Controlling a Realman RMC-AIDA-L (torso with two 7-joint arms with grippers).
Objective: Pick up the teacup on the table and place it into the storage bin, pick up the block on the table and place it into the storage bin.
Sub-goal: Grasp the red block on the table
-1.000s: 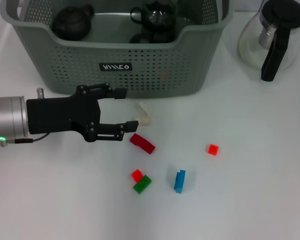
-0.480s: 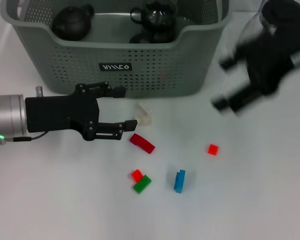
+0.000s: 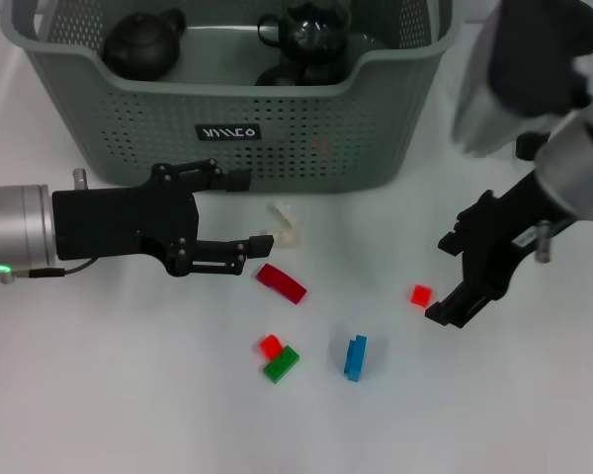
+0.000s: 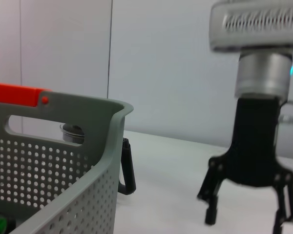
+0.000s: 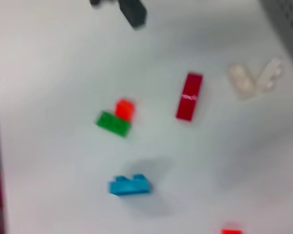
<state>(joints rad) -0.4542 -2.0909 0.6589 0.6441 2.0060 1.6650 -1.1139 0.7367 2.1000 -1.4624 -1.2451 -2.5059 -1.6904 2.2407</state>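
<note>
One small red block [image 3: 420, 294] just beside right end effector [image 3: 448, 277].

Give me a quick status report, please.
Left gripper open, empty, before storage bin. Right gripper open beside small red block. Nothing between them.

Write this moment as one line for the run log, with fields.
left gripper: open, empty, beside white block | right gripper: open, empty, beside small red block | storage bin: dark teaware inside | blocks on table
</note>
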